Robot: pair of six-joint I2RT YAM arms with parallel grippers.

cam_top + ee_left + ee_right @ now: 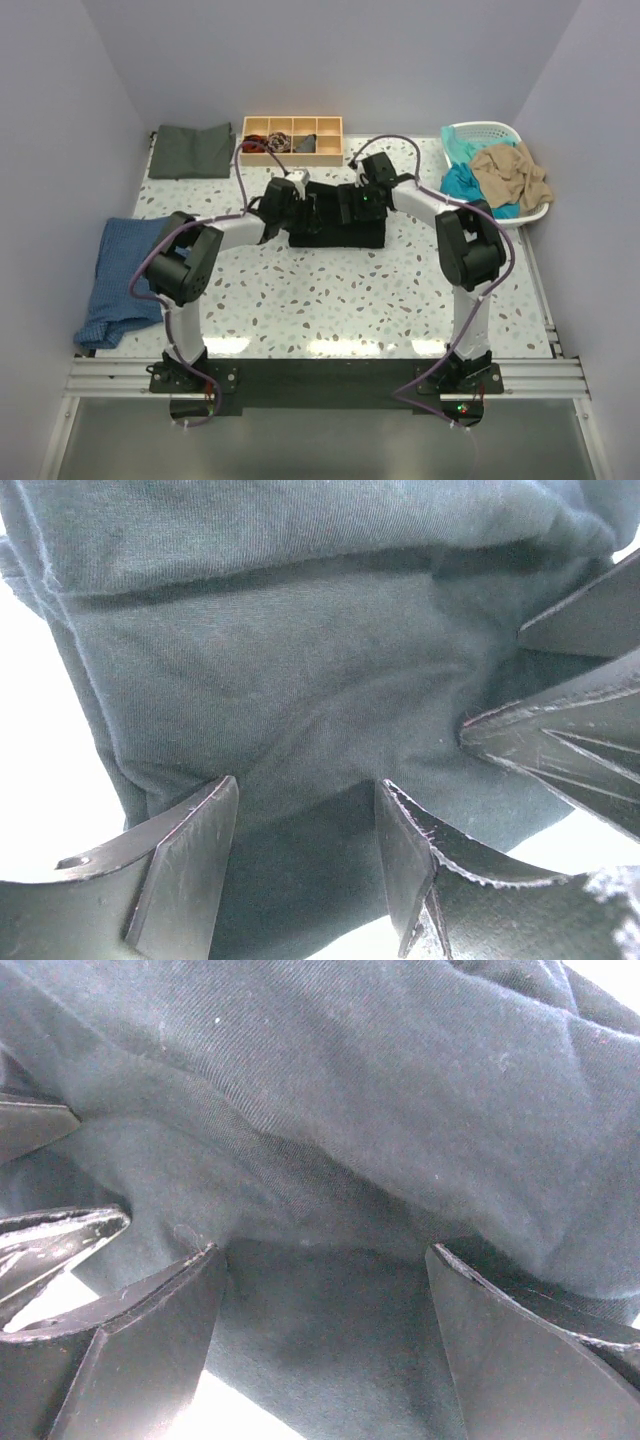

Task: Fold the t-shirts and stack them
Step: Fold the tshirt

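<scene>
Above, we see black shirt [335, 235] folded mid-bench, grey-green shirt [190, 150] done far-left corner, teal shirt [460, 182] and tan shirt [512, 170] unfolded in basket [470, 128]. Left wrist: left gripper [305, 785] spread over black cloth. Right wrist: right gripper [325, 1250] spread too.

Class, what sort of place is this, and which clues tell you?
Probably a robot test cell staged for laundry: plain walls box in a speckled table, robot arms bolted to its rail, a white basket of shirts.

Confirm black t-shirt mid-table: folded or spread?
Folded. The black fabric t-shirt lies as a compact rectangular block on the speckled white table; the left wrist view shows a layered fold edge across it.
</scene>
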